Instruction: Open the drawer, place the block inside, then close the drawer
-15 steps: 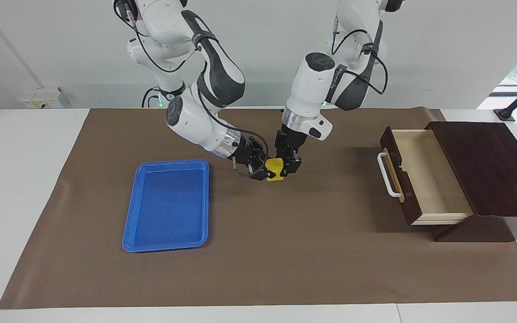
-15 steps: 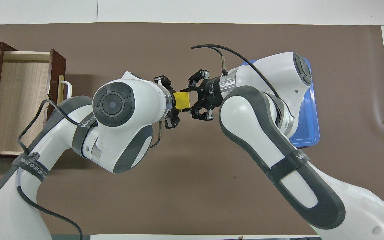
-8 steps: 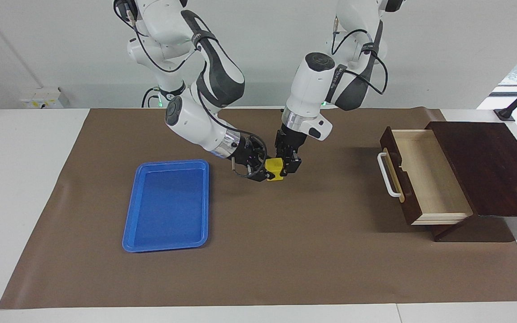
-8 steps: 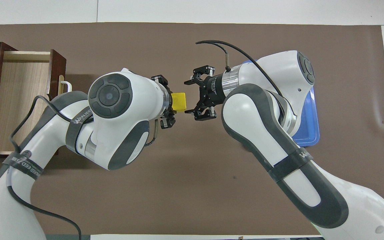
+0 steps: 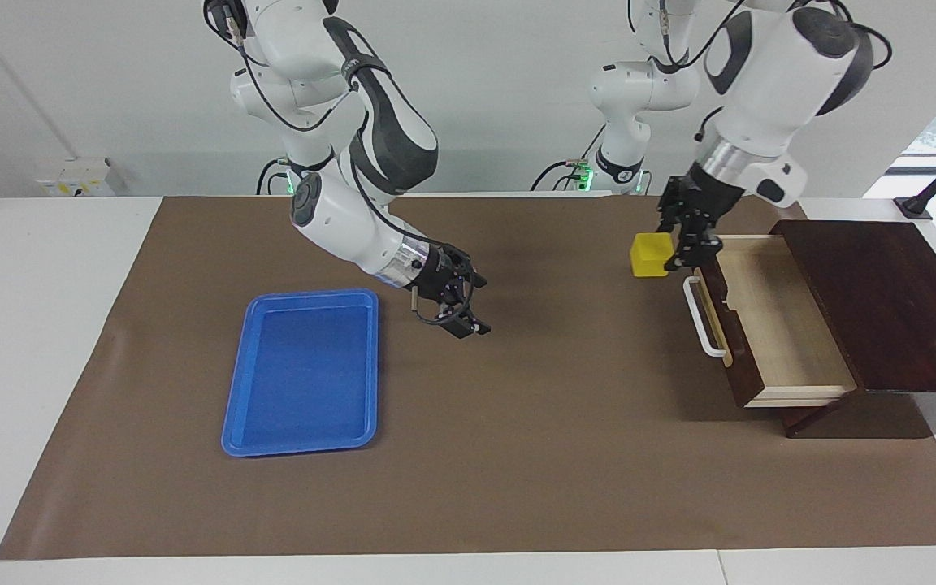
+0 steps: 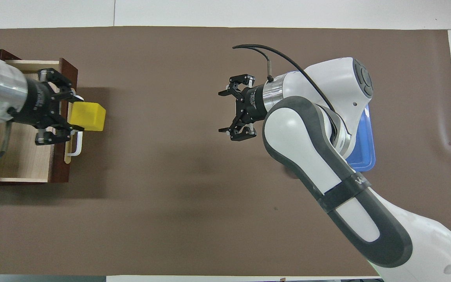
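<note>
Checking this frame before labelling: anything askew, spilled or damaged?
Nothing stands out. The left gripper holds the block in the air beside the open drawer. The right gripper hangs open over the mat near the blue tray.

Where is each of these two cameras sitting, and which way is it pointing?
Facing view: high across the table, looking at the robots; most of both arms shows, the left gripper holding the yellow block by the open drawer.
Overhead view: high above the robots' end, looking steeply down; the right gripper, open over the brown mat, its forearm and the left arm's wrist end show.
Shared: block, drawer, blue tray, both grippers, half a turn apart.
</note>
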Robot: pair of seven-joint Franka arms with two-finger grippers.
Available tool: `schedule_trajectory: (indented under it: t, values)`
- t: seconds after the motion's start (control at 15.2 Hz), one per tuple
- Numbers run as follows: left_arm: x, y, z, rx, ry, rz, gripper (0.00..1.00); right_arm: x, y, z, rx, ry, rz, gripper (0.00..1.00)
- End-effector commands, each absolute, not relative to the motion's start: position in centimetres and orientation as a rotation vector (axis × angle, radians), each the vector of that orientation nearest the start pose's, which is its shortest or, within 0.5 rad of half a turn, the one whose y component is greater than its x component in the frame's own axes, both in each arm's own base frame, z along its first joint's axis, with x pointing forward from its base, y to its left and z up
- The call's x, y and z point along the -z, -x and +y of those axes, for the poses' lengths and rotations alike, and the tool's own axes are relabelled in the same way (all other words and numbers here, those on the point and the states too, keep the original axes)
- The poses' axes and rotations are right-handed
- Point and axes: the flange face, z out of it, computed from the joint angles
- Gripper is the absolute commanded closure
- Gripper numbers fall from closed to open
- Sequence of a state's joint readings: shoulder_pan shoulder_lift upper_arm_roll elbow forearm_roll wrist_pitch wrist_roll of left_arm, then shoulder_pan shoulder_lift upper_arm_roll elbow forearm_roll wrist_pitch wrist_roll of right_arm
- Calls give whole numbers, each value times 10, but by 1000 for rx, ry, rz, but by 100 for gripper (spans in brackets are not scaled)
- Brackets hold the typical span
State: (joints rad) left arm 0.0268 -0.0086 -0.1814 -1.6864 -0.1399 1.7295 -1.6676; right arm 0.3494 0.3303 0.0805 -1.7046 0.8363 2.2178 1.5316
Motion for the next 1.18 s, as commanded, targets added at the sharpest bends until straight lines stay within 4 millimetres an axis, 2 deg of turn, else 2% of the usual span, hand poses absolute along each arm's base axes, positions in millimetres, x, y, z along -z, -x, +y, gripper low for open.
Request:
schedule_trajectory:
  t: [0.0, 0.13, 0.2, 0.33, 0.53, 0.66, 0.79, 0.86, 0.92, 0.99, 1.05, 1.12]
  values:
    - [-578, -558, -31, -135, 2412, -2213, 100, -433, -606, 291, -710, 1743, 1794, 0]
    - [-569, -562, 8, -90, 2402, -2256, 100, -437, -610, 275, -723, 1735, 1804, 0]
    - [-555, -561, 19, -82, 2376, -2282, 100, -439, -615, 262, -728, 1724, 1813, 0]
    - [-528, -558, 31, -88, 2353, -2291, 100, -448, -627, 228, -741, 1731, 1820, 0]
    - [-506, -553, 49, -111, 2315, -2309, 100, -466, -638, 174, -707, 1871, 1774, 0]
    - [-489, -551, 67, -130, 2285, -2324, 100, -479, -635, 147, -668, 2029, 1699, 0]
    - [-462, -539, 70, -115, 2275, -2330, 100, -491, -629, 112, -625, 2172, 1596, 0]
    - [-458, -535, 69, -101, 2290, -2319, 87, -498, -625, 97, -608, 2256, 1519, 0]
    - [-457, -534, 67, -105, 2315, -2291, 28, -505, -621, 85, -585, 2346, 1427, 0]
    - [-460, -537, 65, -100, 2330, -2278, 0, -509, -616, 70, -559, 2421, 1358, 0]
    - [-465, -541, 63, -86, 2339, -2269, 0, -518, -609, 58, -513, 2534, 1232, 0]
    - [-480, -548, 58, -47, 2355, -2243, 0, -524, -603, 48, -478, 2624, 1114, 0]
